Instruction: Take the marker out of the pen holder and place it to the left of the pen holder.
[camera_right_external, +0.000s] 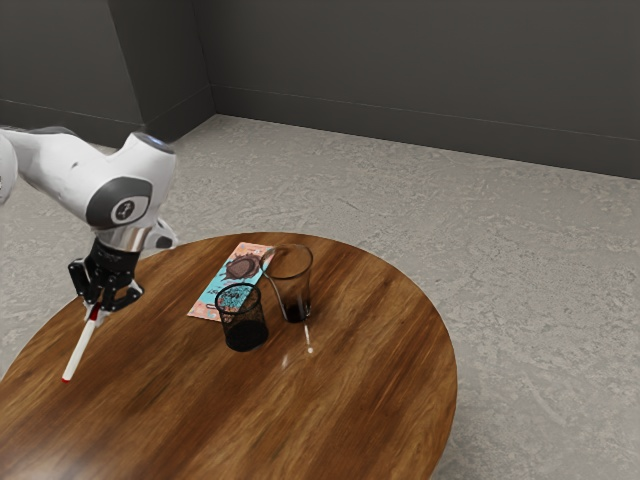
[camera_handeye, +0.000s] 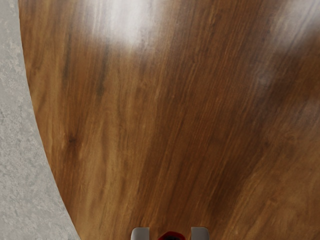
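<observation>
In the exterior view my gripper (camera_right_external: 94, 312) is at the left, over the table, shut on the marker (camera_right_external: 80, 347). The marker is white with red ends; it hangs down from the fingers, tilted, its lower end toward the exterior view's left. Whether that end touches the wood cannot be told. In the wrist view the marker's red end (camera_handeye: 171, 236) is between the gripper's fingertips (camera_handeye: 170, 233) at the lower edge. The black mesh pen holder (camera_right_external: 244, 328) stands upright, well apart from the marker, toward the exterior view's right.
A clear glass with dark contents (camera_right_external: 294, 299) stands beside the pen holder. A teal and pink packet (camera_right_external: 222, 290) lies flat behind them. The round wooden table (camera_right_external: 330, 400) has a curved edge near my hand, also seen in the wrist view, with grey floor beyond (camera_handeye: 25, 180).
</observation>
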